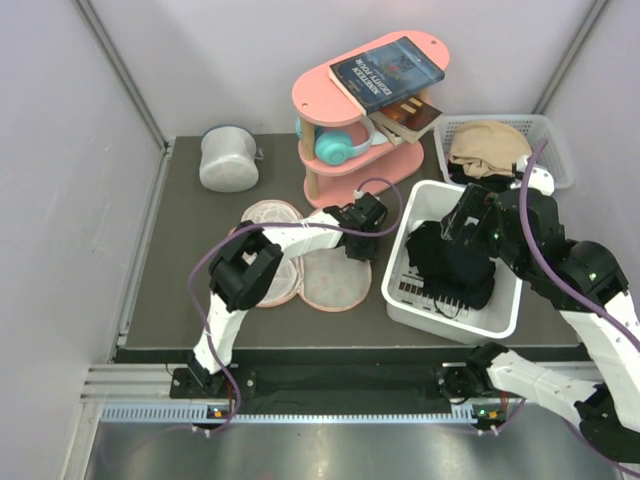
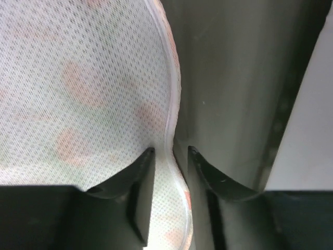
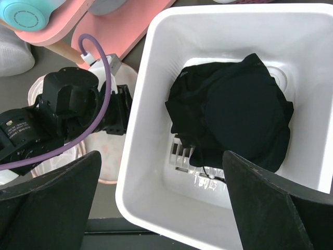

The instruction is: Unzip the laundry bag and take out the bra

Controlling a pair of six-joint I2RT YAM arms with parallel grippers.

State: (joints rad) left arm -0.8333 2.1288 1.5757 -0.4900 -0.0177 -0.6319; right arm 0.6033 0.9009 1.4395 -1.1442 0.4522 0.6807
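Now, left end effector (image 2: 170, 151) straddling laundry bag (image 2: 78, 78) edge, bra (image 3: 239, 109) in bin (image 3: 156, 52)

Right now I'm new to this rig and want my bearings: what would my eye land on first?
The pink shelf at the back of the table, a dark blue book on top, stands out most. Right of centre, a white bin holds a black garment, the open right pincer hanging above it. The left pincer straddles the edge of the laundry bag in the middle.
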